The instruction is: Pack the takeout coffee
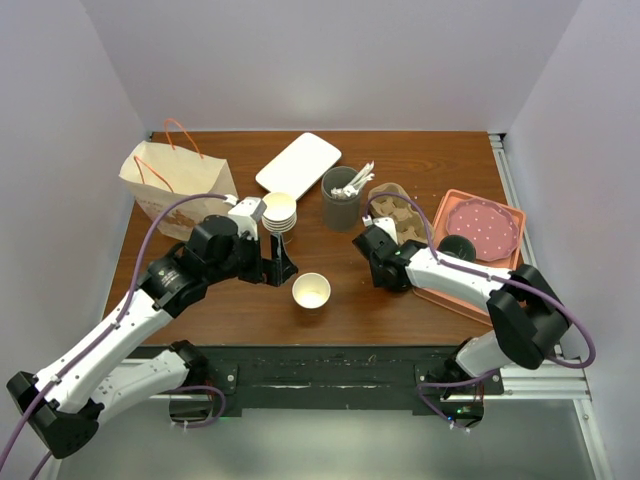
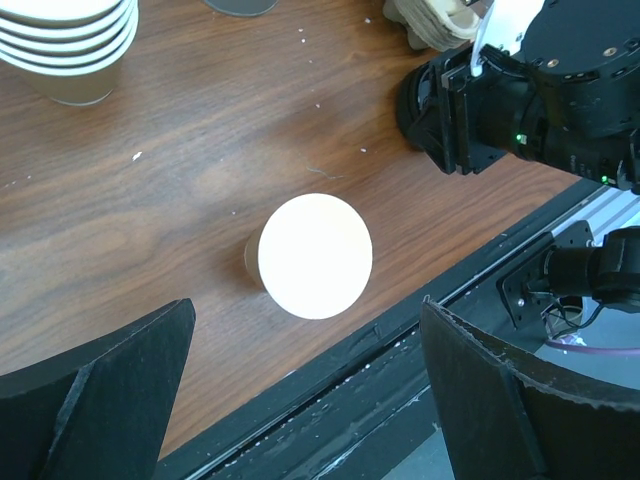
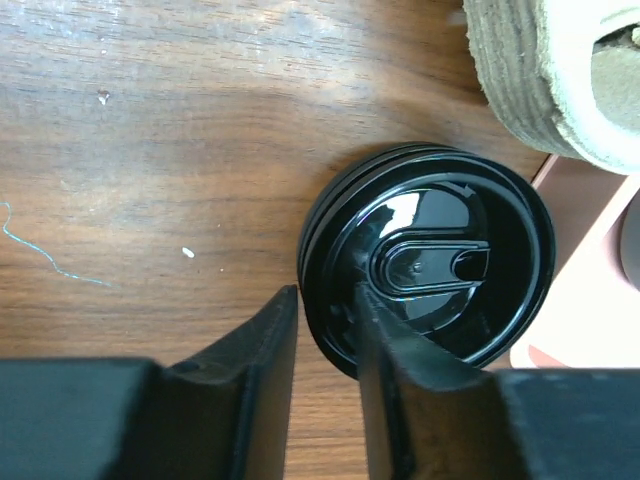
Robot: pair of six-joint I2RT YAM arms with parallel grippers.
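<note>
Standing lidless and upright on the brown wooden table, the small cream-white paper cup was touched by neither arm. Its round black plastic lid lay flat on the wood to the right of the cup. The right gripper had its jaws narrow and astride that lid's rim, one finger outside and one over the top; whether they pinched it could not be told. The left gripper, left of the cup and above it, had its jaws spread wide, holding nothing. Behind the cup stood a stack of lidless cream paper cups and a dark grey cup of white utensils. Far back-left of the cup sat a brown paper bag with orange handles, and right of the cup, past the lid, a pink square tray
</note>
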